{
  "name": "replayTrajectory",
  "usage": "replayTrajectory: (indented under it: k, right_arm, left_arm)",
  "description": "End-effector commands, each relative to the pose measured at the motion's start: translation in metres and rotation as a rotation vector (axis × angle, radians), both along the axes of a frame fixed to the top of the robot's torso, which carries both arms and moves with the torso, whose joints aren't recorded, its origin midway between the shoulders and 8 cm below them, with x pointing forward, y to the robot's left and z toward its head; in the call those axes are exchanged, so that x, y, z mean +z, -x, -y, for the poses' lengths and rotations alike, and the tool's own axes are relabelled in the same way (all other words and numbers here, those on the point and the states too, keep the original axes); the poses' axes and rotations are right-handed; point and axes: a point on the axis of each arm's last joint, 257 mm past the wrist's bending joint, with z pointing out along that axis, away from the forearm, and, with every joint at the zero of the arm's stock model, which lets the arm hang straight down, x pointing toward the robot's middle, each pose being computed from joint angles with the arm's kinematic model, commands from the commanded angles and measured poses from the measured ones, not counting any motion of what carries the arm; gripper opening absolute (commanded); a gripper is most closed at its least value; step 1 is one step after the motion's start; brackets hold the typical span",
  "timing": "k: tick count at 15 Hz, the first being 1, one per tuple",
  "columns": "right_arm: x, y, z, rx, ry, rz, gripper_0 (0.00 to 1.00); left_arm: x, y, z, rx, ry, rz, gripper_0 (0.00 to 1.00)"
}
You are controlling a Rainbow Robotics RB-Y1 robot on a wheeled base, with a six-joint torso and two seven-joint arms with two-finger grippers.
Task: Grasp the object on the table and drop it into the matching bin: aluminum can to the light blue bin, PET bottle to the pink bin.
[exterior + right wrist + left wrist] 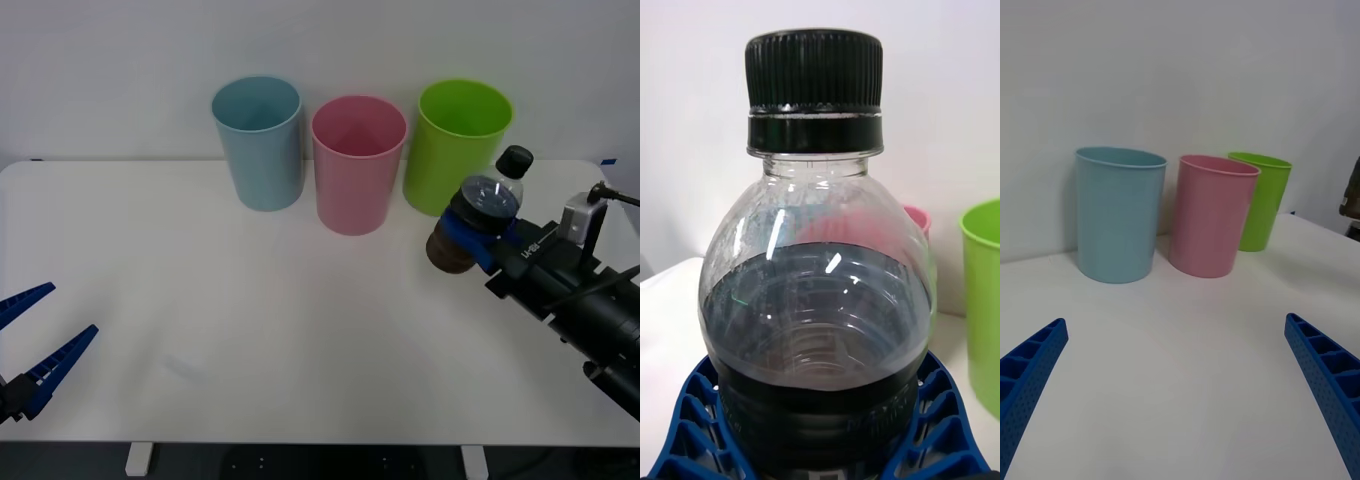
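White bench (250,330) fronts a pale wall. Nearest, the left claw (38,350) waits spread. Further off, the right claw (478,235) pinches the PET bottle (480,215), lifted before the lime bin (460,145). Swing it leftward above the pink bin (358,165), centre it, then release.

The PET bottle (816,300) is clear, glossy plastic with bright glints on its shoulder, topped by a finely ribbed black cap (814,90), and the right gripper (820,442) around it has ribbed blue plastic fingers. The pink bin (358,165), light blue bin (259,142) and lime green bin (458,145) look like smooth, softly satin plastic. The table (250,330) is matt white.
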Motion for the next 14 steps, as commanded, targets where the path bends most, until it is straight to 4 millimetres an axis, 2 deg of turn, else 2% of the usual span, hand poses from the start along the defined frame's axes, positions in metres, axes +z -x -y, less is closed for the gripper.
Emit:
replayTrajectory:
  k: [1, 5, 8, 14]
  right_arm:
    - [0.027, -0.001, -0.003, 0.039, -0.011, 0.012, 0.00]
    - [0.072, -0.014, -0.011, 0.101, 0.010, 0.044, 0.00]
    - [0.094, -0.028, -0.017, 0.118, 0.034, 0.067, 0.00]
    - [0.105, -0.082, -0.033, 0.123, 0.087, 0.073, 0.00]
  left_arm:
    - [0.000, 0.000, 0.000, 0.000, 0.000, 0.000, 1.00]
    - [0.000, 0.000, 0.000, 0.000, 0.000, 0.000, 1.00]
    - [0.000, 0.000, 0.000, 0.000, 0.000, 0.000, 1.00]
    - [0.000, 0.000, 0.000, 0.000, 0.000, 0.000, 1.00]
